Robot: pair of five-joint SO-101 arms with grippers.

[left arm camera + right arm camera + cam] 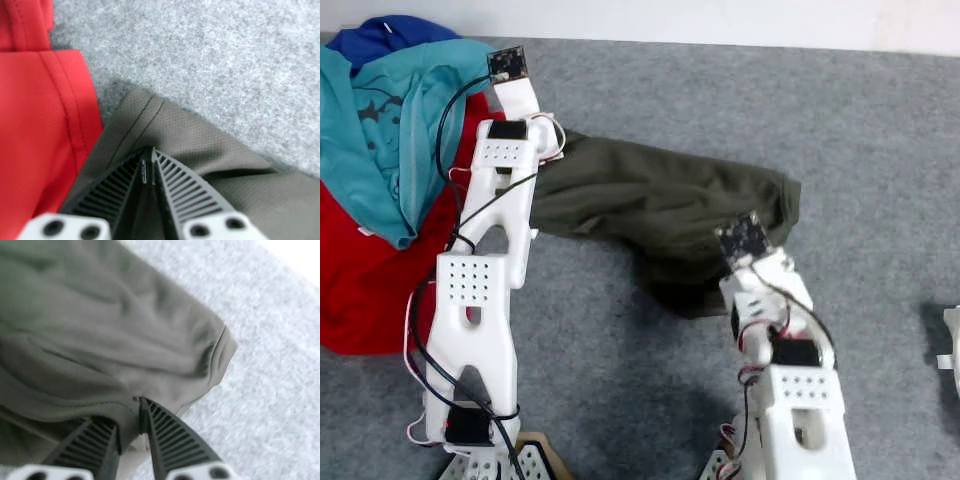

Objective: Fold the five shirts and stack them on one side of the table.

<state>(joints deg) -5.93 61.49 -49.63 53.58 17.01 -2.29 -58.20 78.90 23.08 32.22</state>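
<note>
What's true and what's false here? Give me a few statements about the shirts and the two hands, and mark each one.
1. The left hand is shut on the olive shirt. True.
2. The right hand hangs open over bare table. False: it is also shut on the olive shirt's fabric.
3. The red shirt lies beside the olive shirt, on the left arm's side. True.
4. The teal shirt lies neatly folded on the olive shirt. False: it lies crumpled, partly on the red shirt.

Red shirt (360, 290) cut off at the edge; blue shirt (390, 35) mostly under teal shirt (380, 130).
</note>
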